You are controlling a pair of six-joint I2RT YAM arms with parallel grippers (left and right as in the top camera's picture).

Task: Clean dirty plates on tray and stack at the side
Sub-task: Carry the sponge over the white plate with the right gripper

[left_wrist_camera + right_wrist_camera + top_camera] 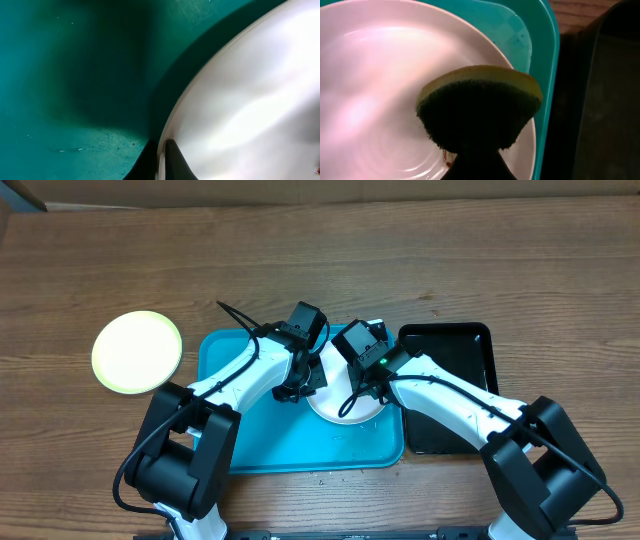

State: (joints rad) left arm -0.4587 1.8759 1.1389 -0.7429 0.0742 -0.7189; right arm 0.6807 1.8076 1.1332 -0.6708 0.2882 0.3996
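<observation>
- You are working at a wooden table [320, 260] of brown planks, bare towards the back edge.
- The turquoise tray [260, 445] lies in the middle in front of both arms; the glossy black tray [460, 350] sits just beside it on the right.
- A yellow-green plate [137, 352] rests on the table left of the tray, apart from it; judging by its place, it is the start of the side stack.
- A white plate [380, 100] lies at the tray's right end, under both wrists.
- Your right gripper [476, 162] is clamped on a sponge [480, 107], dark scouring side up and yellow side down, poised over the plate's right part.
- Your left gripper [161, 160] has its fingers pinched onto the plate's rim, one finger each side, steadying it.
- A small brown-red smear [447, 157] shows beside the sponge's lower edge.
- Risks:
  - if the left pinch slips while you scrub, the plate could skid towards the tray rim;
  - pressing hard near the edge could tip the plate up;
  - the smear lies low in the right wrist view and could be missed.
- Hidden:
  - whether the sponge touches the plate I cannot tell;
  - the arms cover most of the plate from overhead;
  - no third plate is visible, and whether one lies beneath this one is unclear.
</observation>
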